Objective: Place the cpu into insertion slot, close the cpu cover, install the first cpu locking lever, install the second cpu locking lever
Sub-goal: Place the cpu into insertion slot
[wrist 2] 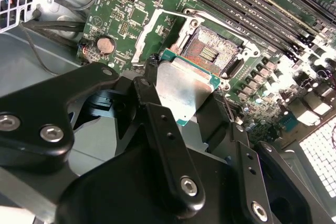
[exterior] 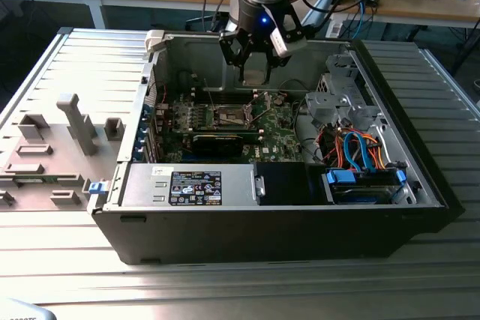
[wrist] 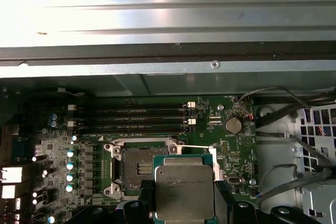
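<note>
Exterior view: we find the gripper (exterior: pixel 255 74) above the motherboard (exterior: pixel 279 129). Second wrist view: we see it clamped on the cpu (wrist 2: pixel 181 90), held just beside the insertion slot (wrist 2: pixel 212 51). First wrist view: we see the insertion slot (wrist: pixel 137 167) uncovered, the cpu (wrist: pixel 184 192) alongside.

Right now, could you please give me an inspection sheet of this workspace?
Surface: ribbed metal table carrying an open computer case.
Job's things: the cpu is held off the board, not yet in the insertion slot, whose dark centre lies bare; the cpu cover is swung open.
Clutter: grey fixture blocks on the exterior view's left.
Grippers: the gripper hangs over the board, its fingers shut on the cpu's edges.
Cables: orange and blue leads inside the case, on the exterior view's right.
Surroundings: a wooden bench behind, with cables and parts on it.
</note>
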